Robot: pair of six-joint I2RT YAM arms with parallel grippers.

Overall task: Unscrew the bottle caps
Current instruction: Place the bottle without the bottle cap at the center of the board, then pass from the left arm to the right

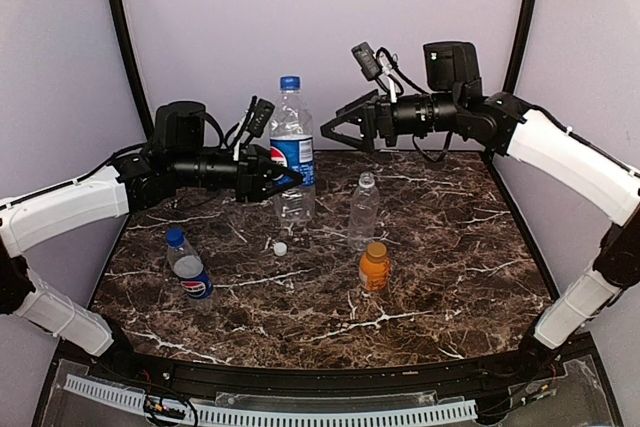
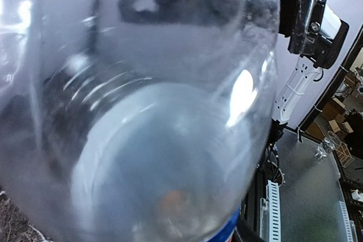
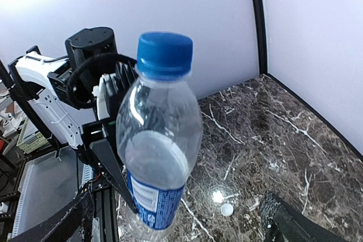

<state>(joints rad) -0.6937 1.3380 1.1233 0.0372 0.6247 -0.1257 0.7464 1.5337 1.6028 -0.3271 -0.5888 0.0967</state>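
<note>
A tall clear bottle (image 1: 292,152) with a blue label is held upright in the air above the table, its blue cap (image 1: 290,82) screwed on. My left gripper (image 1: 285,179) is shut on its labelled body from the left; the left wrist view is filled by the bottle (image 2: 159,140). My right gripper (image 1: 335,132) hangs open just right of the bottle's shoulder, apart from it. In the right wrist view the cap (image 3: 164,54) sits above my spread right gripper (image 3: 177,208). A capless clear bottle (image 1: 363,209) stands nearby, with a loose white cap (image 1: 280,247) on the table.
A short orange bottle (image 1: 374,269) with an orange cap (image 1: 376,248) stands in the middle. A Pepsi bottle (image 1: 190,269) with a blue cap (image 1: 175,236) stands at the left. Purple walls close in the marble table (image 1: 450,277) on three sides.
</note>
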